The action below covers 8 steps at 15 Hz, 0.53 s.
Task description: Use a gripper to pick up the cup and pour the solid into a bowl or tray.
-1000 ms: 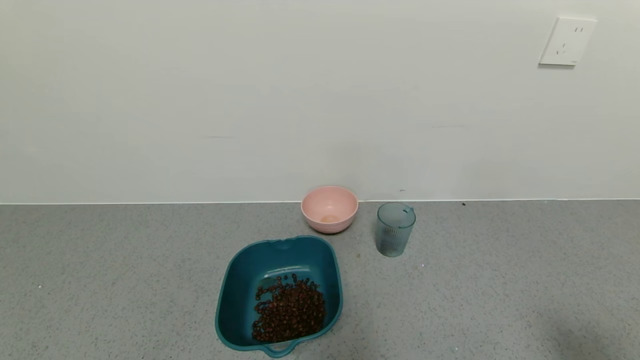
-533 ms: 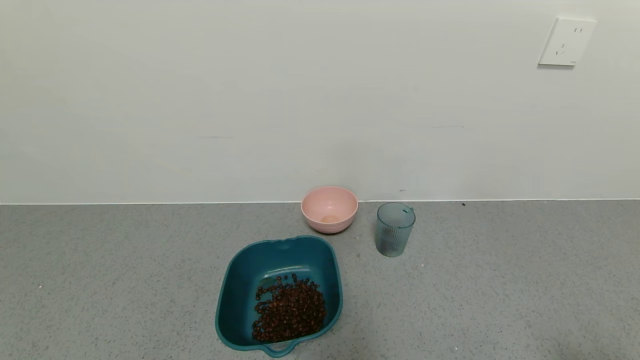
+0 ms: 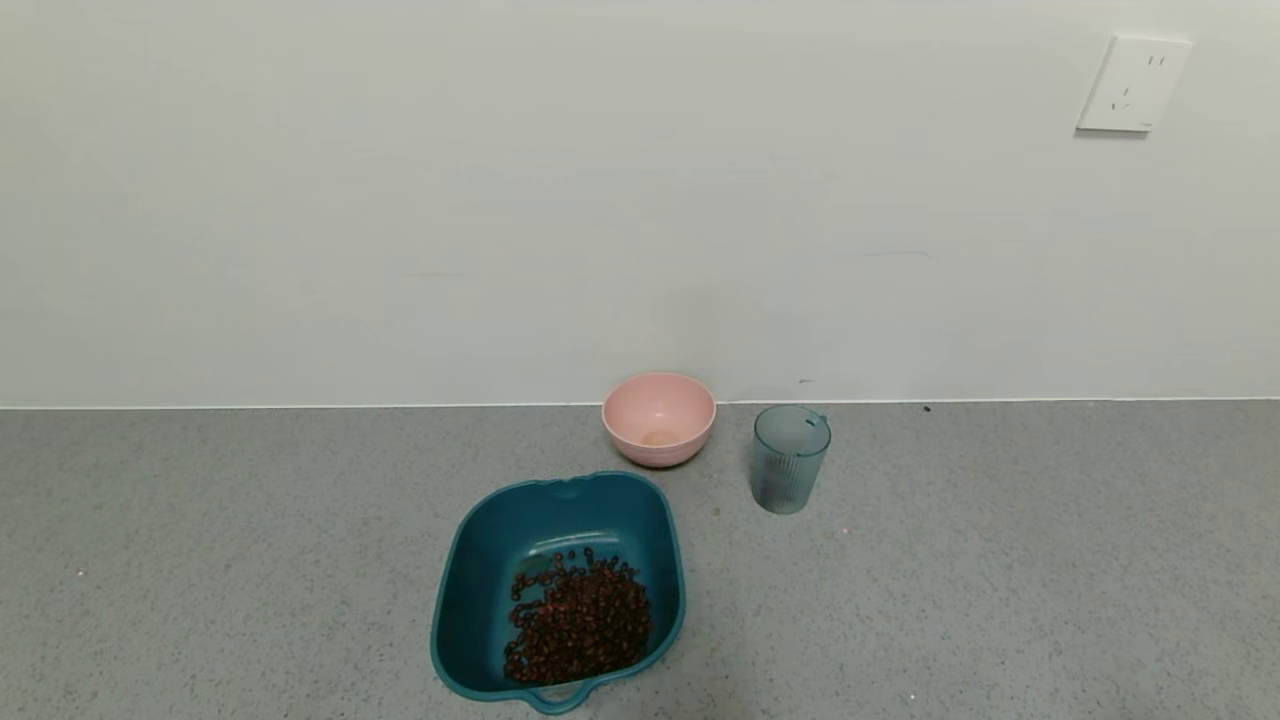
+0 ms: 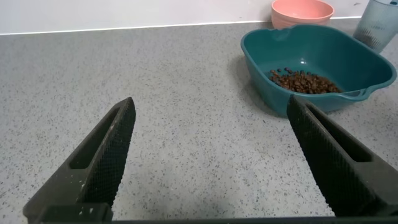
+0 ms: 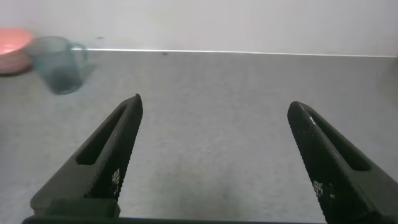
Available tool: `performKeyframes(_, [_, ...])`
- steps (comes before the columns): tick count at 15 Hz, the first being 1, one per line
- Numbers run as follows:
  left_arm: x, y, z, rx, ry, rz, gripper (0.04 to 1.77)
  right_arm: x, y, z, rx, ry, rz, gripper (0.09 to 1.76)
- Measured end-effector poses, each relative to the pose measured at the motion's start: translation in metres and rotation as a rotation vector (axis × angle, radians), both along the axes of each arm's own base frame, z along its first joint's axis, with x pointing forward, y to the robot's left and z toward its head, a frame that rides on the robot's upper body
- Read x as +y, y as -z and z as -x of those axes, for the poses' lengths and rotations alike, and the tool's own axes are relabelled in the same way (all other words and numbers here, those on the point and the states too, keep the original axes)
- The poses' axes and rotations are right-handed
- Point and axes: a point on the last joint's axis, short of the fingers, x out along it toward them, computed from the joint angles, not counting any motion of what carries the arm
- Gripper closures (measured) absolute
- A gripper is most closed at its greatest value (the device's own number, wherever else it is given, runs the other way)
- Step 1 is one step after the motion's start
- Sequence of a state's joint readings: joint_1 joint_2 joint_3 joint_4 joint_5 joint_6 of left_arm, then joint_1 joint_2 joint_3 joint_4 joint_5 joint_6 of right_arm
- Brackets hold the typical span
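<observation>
Toward the back edge of the grey surface [image 3: 200, 560], right of centre, the cup [image 3: 791, 458] stands upright, seemingly empty, beside the pink bowl [image 3: 659, 418]. The solid [image 3: 580, 625] already lies in the teal tub [image 3: 470, 590]. Both claws are spread; the right claw [image 5: 214, 155] looks nearer the cup than the left claw [image 4: 211, 158].

Pale off-white wall [image 3: 500, 200], white socket plate [image 3: 1134, 84] upper right, speckled grey countertop [image 3: 200, 560] below
</observation>
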<state>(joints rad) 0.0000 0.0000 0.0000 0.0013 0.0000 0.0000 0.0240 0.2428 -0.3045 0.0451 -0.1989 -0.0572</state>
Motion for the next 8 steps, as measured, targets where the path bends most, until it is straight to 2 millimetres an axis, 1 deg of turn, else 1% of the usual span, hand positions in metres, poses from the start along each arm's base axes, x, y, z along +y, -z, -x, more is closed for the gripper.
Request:
performKeyframes(3, [0.000,0.000,0.000,0.000,0.000,0.000,0.06,0.003,0.027,0.003,0.007,-0.123,-0.017,0.15])
performKeyframes(7, [0.000,0.000,0.000,-0.001,0.000,0.000,0.06,0.004,0.059,0.007,-0.015,-0.131,-0.010,0.15])
performKeyframes(8, [0.000,0.000,0.000,0.000,0.000,0.000,0.06,0.004,0.063,0.006,-0.051,-0.130,-0.008,0.15])
